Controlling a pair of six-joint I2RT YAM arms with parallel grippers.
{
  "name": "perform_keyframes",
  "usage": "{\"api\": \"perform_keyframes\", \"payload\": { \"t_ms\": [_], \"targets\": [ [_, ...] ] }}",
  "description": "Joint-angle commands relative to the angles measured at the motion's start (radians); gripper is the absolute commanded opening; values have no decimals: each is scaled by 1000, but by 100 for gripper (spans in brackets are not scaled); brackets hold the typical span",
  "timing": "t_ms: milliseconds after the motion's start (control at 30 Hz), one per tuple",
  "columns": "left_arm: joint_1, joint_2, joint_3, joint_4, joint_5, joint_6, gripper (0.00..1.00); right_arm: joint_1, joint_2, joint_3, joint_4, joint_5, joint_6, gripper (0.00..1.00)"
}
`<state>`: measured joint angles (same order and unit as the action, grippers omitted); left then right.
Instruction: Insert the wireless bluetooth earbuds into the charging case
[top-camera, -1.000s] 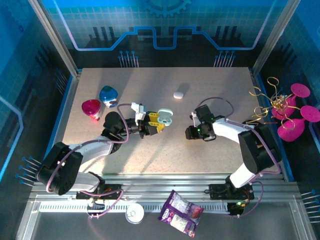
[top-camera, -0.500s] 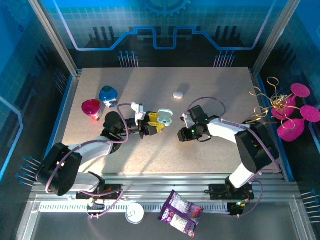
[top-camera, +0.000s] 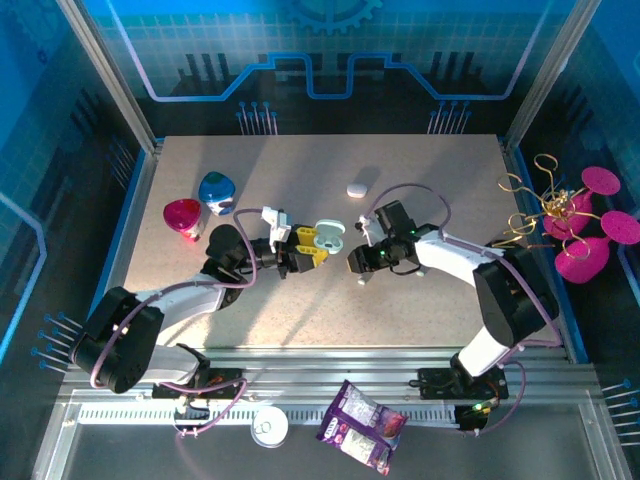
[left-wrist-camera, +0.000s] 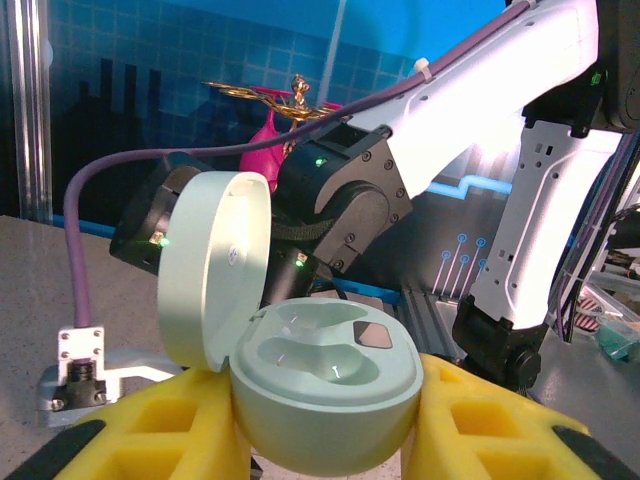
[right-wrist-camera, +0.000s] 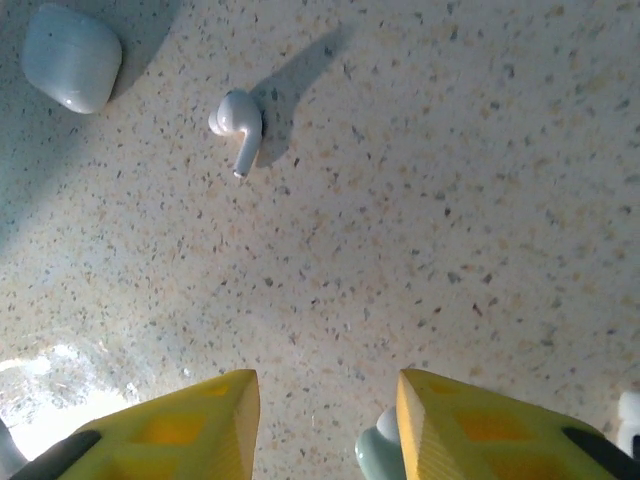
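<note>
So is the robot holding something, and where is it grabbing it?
The left hand pinches the open mint case by the sides of its bottom half. The right hand is open and holds nothing.

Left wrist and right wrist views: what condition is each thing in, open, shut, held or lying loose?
mint charging case: lid open, sockets look empty, held off the table.
left gripper: shut on the mint charging case.
right gripper: open, holding nothing.
earbud: lying loose on the table, in no case.
white case: shut, resting on the table.
</note>
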<state>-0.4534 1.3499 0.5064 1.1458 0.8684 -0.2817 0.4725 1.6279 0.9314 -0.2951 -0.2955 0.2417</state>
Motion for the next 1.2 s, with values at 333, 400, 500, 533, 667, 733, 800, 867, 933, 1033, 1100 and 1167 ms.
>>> {"api": "perform_keyframes", "payload": {
  "t_ms": [333,400,500,533,667,733,800,867,933,1033,1100,1167],
  "targets": [
    [7,-36,-2,-8,9,29,36,58,123,89,-121,49,-93,43],
    [7,-40,-3,-9,9,29,35,58,129,89,-131,43,-98,41],
    [7,-44,-4,-17,9,30,35,57,132,86,-150,48,-112,40],
    [7,-45,-3,-18,10,30,35,57,129,82,-157,46,-117,39],
    [7,-49,-3,-29,10,36,35,52,108,63,-172,31,-131,37],
    [7,-49,-3,-29,9,36,35,47,90,44,-159,-6,-125,36],
    [7,-49,-4,-29,9,36,35,47,72,32,-157,-16,-113,36],
    [7,-52,-5,-28,10,34,35,46,60,24,-163,-21,-98,36],
    [7,-55,-6,-28,9,34,35,46,50,13,-172,-24,-82,37],
    [7,-61,-8,-34,9,33,35,46,32,-13,-182,-16,-54,38],
    [7,-61,-8,-35,8,33,35,48,17,-34,-182,-21,-42,39],
    [7,-59,-8,-35,8,33,35,47,8,-46,-179,-28,-32,40]
  ]
}}
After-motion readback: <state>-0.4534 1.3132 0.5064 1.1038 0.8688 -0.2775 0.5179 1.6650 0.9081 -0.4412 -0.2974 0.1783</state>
